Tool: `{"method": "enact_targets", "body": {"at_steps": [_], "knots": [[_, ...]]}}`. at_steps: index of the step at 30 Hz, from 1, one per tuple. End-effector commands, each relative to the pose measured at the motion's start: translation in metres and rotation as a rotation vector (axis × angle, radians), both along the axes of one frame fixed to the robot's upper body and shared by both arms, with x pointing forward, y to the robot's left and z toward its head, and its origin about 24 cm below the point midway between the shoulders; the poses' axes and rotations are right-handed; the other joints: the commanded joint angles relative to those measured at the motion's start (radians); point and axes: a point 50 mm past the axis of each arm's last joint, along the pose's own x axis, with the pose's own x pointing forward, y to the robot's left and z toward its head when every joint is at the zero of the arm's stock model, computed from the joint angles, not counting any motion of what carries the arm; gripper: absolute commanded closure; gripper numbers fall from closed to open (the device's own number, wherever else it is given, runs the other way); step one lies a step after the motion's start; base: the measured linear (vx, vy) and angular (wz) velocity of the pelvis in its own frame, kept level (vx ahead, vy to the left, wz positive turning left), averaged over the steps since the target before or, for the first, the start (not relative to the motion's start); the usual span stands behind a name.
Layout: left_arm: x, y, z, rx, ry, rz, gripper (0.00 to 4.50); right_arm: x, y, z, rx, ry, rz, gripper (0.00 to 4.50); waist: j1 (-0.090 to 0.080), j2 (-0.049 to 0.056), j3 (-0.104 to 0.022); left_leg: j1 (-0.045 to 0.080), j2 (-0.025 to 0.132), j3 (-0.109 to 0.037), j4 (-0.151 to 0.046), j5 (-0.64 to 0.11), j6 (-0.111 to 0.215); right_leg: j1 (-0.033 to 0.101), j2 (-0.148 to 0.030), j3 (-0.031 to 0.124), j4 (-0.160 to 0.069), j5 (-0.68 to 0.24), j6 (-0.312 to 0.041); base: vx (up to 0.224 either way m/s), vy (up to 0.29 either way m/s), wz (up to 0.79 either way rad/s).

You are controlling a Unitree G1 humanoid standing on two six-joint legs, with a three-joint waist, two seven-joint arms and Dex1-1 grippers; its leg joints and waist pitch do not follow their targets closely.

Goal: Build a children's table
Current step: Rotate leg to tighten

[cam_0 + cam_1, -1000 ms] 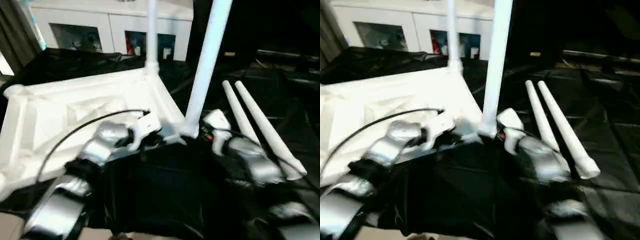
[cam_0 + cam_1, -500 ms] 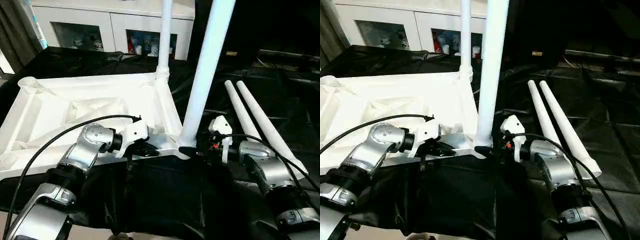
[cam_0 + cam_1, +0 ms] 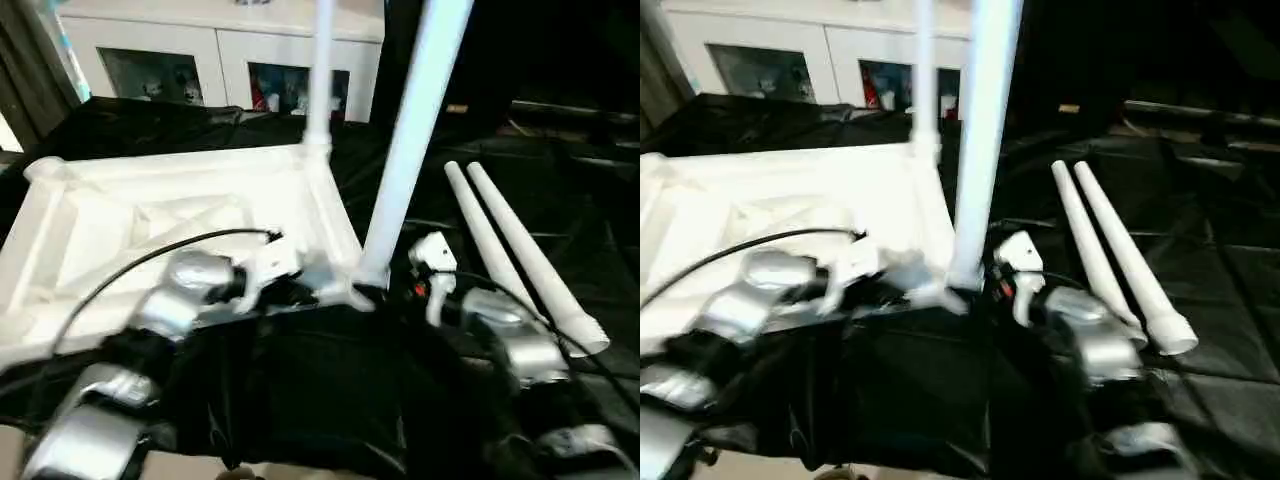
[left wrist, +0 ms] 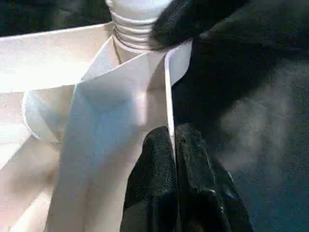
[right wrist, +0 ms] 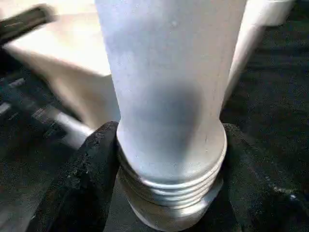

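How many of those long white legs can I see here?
4. Two stand upright in the upturned tabletop: the far corner leg and the near corner leg, whose base sits between the right pincer fingers. Two loose legs lie side by side on the black cloth.

Silver, rounded forearm casings on both arms. White wrist housings ahead of black fingers. Thin black cable looping over left forearm (image 3: 170, 300). Small red mark on right wrist housing (image 3: 432, 262).
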Motion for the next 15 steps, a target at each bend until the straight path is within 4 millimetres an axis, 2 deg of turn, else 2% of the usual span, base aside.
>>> {"method": "enact_targets", "body": {"at_steps": [1, 2, 3, 4, 5, 6, 9, 11, 13, 15], "knots": [[0.004, -0.01, -0.005, -0.011, -0.018, 0.081, 4.5, -0.002, -0.003, -0.022, -0.056, 0.104, -0.148, 1.75, -0.001, -0.005, -0.044, 0.008, 0.047, -0.018, -0.069, -0.215, 0.004, 0.035, -0.097, 0.057, -0.093, -0.324, -0.159, 0.0, 0.0, 0.0], [0.008, -0.026, -0.005, -0.023, -0.031, 0.143, 4.5, 0.003, 0.005, -0.026, -0.044, 0.138, -0.285, 1.75, -0.002, 0.002, -0.044, 0.008, 0.046, -0.018, -0.07, -0.217, 0.0, 0.033, -0.096, 0.058, -0.092, -0.313, -0.159, 0.0, 0.0, 0.0], [0.008, -0.026, -0.005, -0.023, -0.032, 0.144, 4.5, 0.004, 0.005, -0.026, -0.044, 0.138, -0.288, 1.75, -0.005, -0.001, -0.044, 0.011, 0.045, -0.017, -0.071, -0.22, -0.007, 0.031, -0.094, 0.059, -0.093, -0.308, -0.159, 0.0, 0.0, 0.0], [0.01, -0.038, -0.005, -0.045, -0.037, 0.171, 4.5, 0.006, 0.012, -0.027, -0.059, 0.152, -0.337, 1.75, -0.003, -0.002, -0.046, 0.008, 0.045, -0.018, -0.07, -0.209, -0.005, 0.035, -0.095, 0.059, -0.091, -0.287, -0.162, 0.0, 0.0, 0.0], [0.01, -0.038, -0.005, -0.045, -0.037, 0.171, 4.5, 0.006, 0.012, -0.027, -0.059, 0.152, -0.337, 1.75, -0.003, -0.002, -0.046, 0.007, 0.044, -0.016, -0.069, -0.206, -0.002, 0.034, -0.094, 0.06, -0.09, -0.275, -0.163, 0.0, 0.0, 0.0], [0.007, -0.052, -0.006, -0.052, -0.034, 0.151, 4.5, 0.009, 0.023, -0.026, -0.064, 0.151, -0.356, 1.75, 0.0, -0.003, -0.047, 0.007, 0.044, -0.016, -0.068, -0.199, 0.005, 0.034, -0.094, 0.06, -0.09, -0.252, -0.167, 0.0, 0.0, 0.0], [0.004, -0.061, -0.007, -0.044, -0.035, 0.105, 4.5, 0.01, 0.034, -0.023, -0.062, 0.117, -0.332, 1.75, 0.002, -0.003, -0.05, 0.003, 0.042, -0.014, -0.065, -0.168, 0.024, 0.039, -0.095, 0.06, -0.086, -0.205, -0.167, 0.0, 0.0, 0.0], [0.003, -0.064, -0.007, -0.038, -0.036, 0.083, 4.5, 0.011, 0.038, -0.02, -0.053, 0.093, -0.31, 1.75, 0.002, -0.003, -0.05, 0.001, 0.042, -0.014, -0.064, -0.164, 0.032, 0.039, -0.095, 0.06, -0.085, -0.189, -0.168, 0.0, 0.0, 0.0], [0.003, -0.06, -0.008, -0.018, -0.034, 0.067, 4.5, 0.011, 0.038, -0.016, -0.029, 0.069, -0.288, 1.19, 0.002, -0.003, -0.048, 0.002, 0.043, -0.014, -0.066, -0.178, 0.035, 0.039, -0.096, 0.058, -0.086, -0.206, -0.167, 0.0, 0.0, 0.0], [0.004, -0.05, -0.008, -0.001, -0.023, 0.053, 4.5, 0.013, 0.03, -0.01, -0.038, 0.024, -0.255, 1.03, 0.002, -0.004, -0.048, 0.001, 0.043, -0.015, -0.067, -0.189, 0.035, 0.039, -0.096, 0.058, -0.089, -0.231, -0.162, 0.0, 0.0, 0.0]]}}
